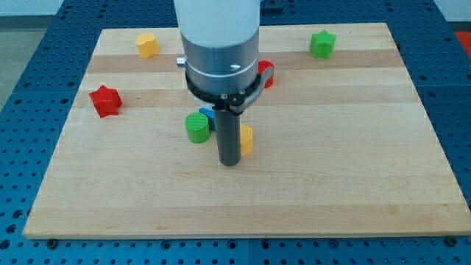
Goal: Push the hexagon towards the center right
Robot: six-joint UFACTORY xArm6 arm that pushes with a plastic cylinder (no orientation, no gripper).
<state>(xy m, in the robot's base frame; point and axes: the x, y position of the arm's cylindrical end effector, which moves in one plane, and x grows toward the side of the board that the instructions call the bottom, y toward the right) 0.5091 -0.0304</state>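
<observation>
My tip [230,163] rests on the board near its middle, at the end of the dark rod. A yellow block [246,139] sits touching the rod's right side, mostly hidden behind it, so its shape is unclear. A second yellow block, which looks like a heart [147,45], lies far off at the view's top left. A green cylinder [197,126] stands just left of the rod. A blue block [207,115] peeks out behind the cylinder, mostly hidden.
A red star [105,100] lies at the view's left. A green star [322,43] lies at the top right. A red block [266,72] is partly hidden behind the arm's body. The wooden board [353,184] ends in a blue perforated table.
</observation>
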